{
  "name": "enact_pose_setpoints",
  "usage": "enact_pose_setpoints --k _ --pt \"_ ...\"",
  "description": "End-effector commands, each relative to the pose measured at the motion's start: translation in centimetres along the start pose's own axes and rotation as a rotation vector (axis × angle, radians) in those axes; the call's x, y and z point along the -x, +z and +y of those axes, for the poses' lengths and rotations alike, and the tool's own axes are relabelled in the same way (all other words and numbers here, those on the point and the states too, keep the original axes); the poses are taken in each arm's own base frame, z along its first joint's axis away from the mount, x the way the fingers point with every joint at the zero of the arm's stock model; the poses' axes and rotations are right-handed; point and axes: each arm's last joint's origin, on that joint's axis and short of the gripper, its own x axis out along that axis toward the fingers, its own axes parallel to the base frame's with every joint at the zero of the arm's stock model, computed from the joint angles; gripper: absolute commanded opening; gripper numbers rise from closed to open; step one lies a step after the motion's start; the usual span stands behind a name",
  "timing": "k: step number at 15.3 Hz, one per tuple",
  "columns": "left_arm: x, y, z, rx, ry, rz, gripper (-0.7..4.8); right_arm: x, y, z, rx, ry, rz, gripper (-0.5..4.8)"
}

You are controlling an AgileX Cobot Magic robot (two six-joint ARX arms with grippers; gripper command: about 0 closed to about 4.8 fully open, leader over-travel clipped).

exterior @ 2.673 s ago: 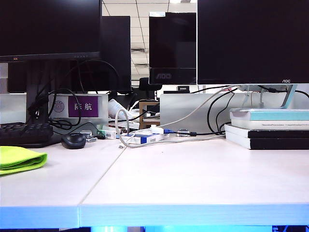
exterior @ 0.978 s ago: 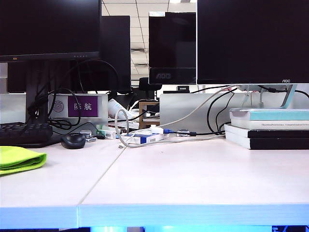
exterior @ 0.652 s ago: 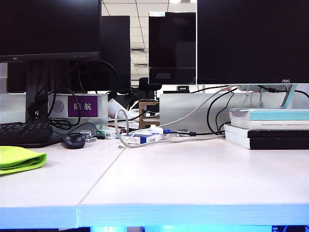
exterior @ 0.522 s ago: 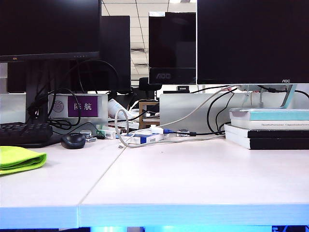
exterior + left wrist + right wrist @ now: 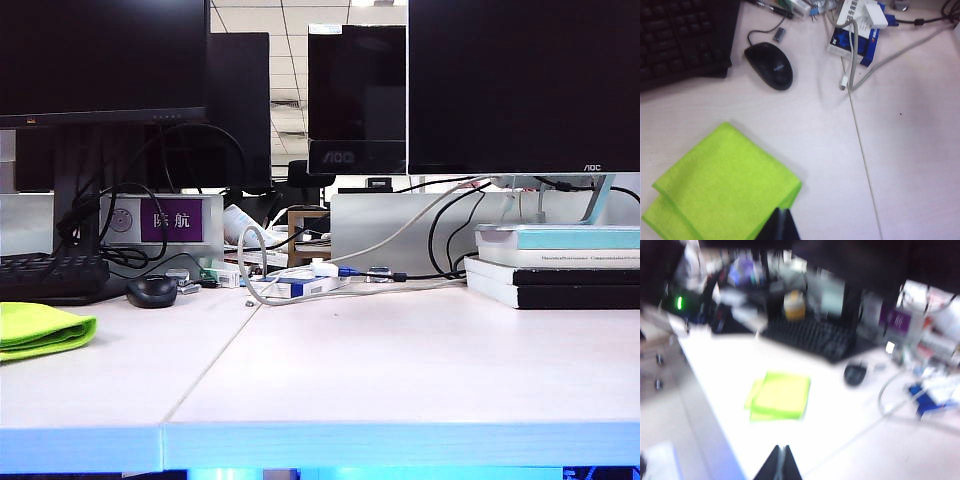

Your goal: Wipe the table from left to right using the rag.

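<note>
Two end effectors show only in the wrist views; neither appears in the exterior view. The left end effector (image 5: 781, 226) hangs above the worktop (image 5: 910, 165) with its dark fingers pressed together into one narrow tip, holding nothing. The rag (image 5: 722, 187), a folded yellow-green cloth, lies flat right under and beside that tip, its nearest corner well below the fingers; tip and cloth do not touch. Farther out from the left end effector, past the rag, sit a black mouse (image 5: 769, 65) and a black keyboard (image 5: 682, 40), with a blue box (image 5: 855, 40) and a grey cable (image 5: 890, 62) off to the side near the seam (image 5: 862, 150) between the two panels. The right end effector (image 5: 780, 462) also has its fingers pressed together and empty. Its view is blurred, yet the rag shows well ahead of it on the white worktop, clearly apart from the fingers, with the mouse and keyboard beyond.
</note>
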Motion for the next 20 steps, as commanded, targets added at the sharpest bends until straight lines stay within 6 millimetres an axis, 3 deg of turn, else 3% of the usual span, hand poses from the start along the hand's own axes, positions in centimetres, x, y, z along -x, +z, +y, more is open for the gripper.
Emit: enact_pose_setpoints --k 1,5,8,9,13,14,16,20 --pt "-0.3 0.2 0.0 0.000 -0.005 0.004 -0.05 -1.2 -0.2 1.0 0.012 0.027 0.042 -0.02" --pt "-1.8 -0.1 0.2 0.010 0.004 0.084 -0.05 -3.0 -0.4 2.2 0.025 0.107 0.069 -0.02" --pt "-4.3 -0.7 0.6 -0.042 0.014 0.223 -0.05 -3.0 -0.3 2.3 0.029 0.114 0.053 -0.01" --pt "-5.4 -0.8 0.8 -0.036 0.017 0.264 -0.01 -3.0 -0.3 2.3 0.029 0.114 0.053 -0.01" --pt "-9.3 -1.4 1.4 -0.019 0.026 0.386 1.31 -3.0 -0.3 2.3 0.029 0.119 0.054 -0.02" --pt "-10.2 -1.7 1.5 -0.012 0.029 0.418 1.31 -3.0 -0.3 2.3 0.028 0.121 0.054 -0.01" --pt "-14.5 -2.8 2.3 -0.008 0.077 0.514 1.30 -3.0 -0.3 2.3 0.028 0.122 0.055 -0.01" --pt "-17.8 -4.1 3.1 -0.016 0.143 0.596 1.30 -3.0 -0.5 2.3 0.025 0.129 0.072 -0.01"
